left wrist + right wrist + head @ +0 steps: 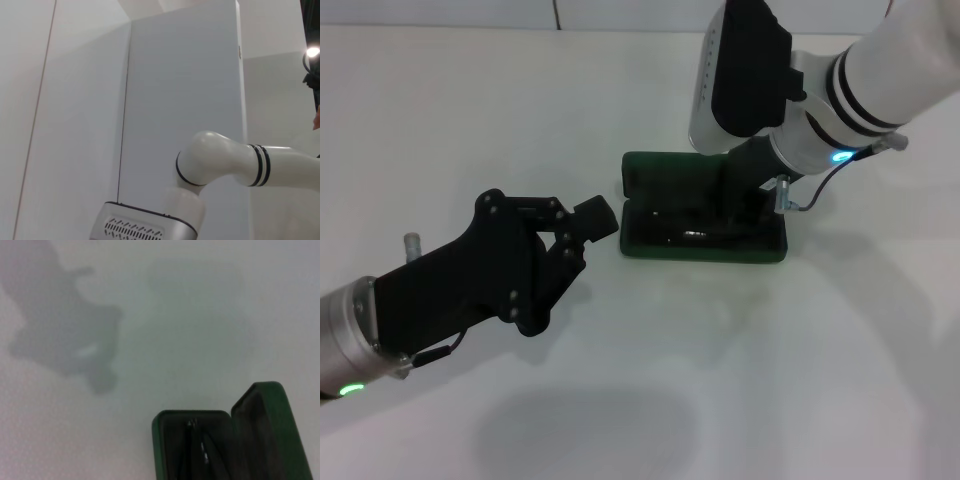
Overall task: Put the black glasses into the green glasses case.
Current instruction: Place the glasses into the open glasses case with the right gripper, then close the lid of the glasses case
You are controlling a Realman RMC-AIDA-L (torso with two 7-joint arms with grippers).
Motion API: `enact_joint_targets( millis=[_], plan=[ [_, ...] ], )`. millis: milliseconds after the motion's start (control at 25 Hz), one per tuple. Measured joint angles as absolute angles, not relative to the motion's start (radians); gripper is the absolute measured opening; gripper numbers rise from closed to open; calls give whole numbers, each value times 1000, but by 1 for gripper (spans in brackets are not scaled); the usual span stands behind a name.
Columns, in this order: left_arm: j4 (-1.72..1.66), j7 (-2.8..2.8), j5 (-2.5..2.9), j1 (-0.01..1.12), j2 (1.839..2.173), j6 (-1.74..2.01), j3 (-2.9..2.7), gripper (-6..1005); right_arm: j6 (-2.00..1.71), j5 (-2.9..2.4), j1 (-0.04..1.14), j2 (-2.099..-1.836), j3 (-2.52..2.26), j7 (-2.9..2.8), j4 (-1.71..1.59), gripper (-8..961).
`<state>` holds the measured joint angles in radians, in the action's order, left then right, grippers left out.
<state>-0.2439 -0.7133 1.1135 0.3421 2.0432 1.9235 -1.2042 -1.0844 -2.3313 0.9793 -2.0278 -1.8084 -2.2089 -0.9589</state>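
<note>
The green glasses case (705, 253) lies open in the middle of the white table, its lid (655, 172) standing up on the far side. The black glasses (692, 235) lie inside its dark interior, with only a glint and thin dark shapes showing. My right gripper (745, 205) reaches down into the right part of the case. The right wrist view shows the open case (159, 440), its lid (270, 425) and thin frame parts of the glasses (197, 445) inside. My left gripper (595, 220) hovers just left of the case, apart from it.
The white table (650, 380) has bare surface in front of the case and to its left. The left wrist view shows only my right arm's white elbow (215, 160) against a grey wall panel (180, 90).
</note>
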Motion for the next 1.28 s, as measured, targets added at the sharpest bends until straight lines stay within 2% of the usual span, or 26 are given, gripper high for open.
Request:
enact_joint_targets(
  millis=[320, 560, 680, 800, 840, 1040, 1160, 1280],
  plan=[
    [-249, -718, 1085, 343, 2036, 1926, -1204, 24, -1114, -2308, 867, -2028, -1798, -2217, -1100, 119],
    [-253, -734, 1052, 371, 2014, 1927, -1191, 25, -1128, -2273, 758, -2028, -1767, -2219, -1216, 120],
    [-258, -811, 1050, 415, 1983, 1914, -1137, 25, -1155, -2171, 677, -2027, -1698, -2193, -1270, 120],
    [-298, -967, 1058, 463, 1929, 1855, -1105, 25, -1191, -2068, 611, -2027, -1625, -2125, -1281, 120],
    [-318, -1013, 1059, 473, 1910, 1834, -1103, 25, -1264, -1894, 524, -2028, -1519, -1962, -1274, 120],
    [-491, -1248, 1173, 518, 1842, 1709, -1102, 26, -1462, -1719, 395, -2020, -1298, -1757, -1244, 120],
    [-532, -1363, 1287, 607, 1834, 1605, -1101, 29, -1625, -1765, 334, -2023, -1124, -1726, -1223, 120],
    [-520, -1451, 1463, 726, 1845, 1463, -1101, 39, -1728, -1779, 298, -2025, -994, -1704, -1145, 120]
  ],
)
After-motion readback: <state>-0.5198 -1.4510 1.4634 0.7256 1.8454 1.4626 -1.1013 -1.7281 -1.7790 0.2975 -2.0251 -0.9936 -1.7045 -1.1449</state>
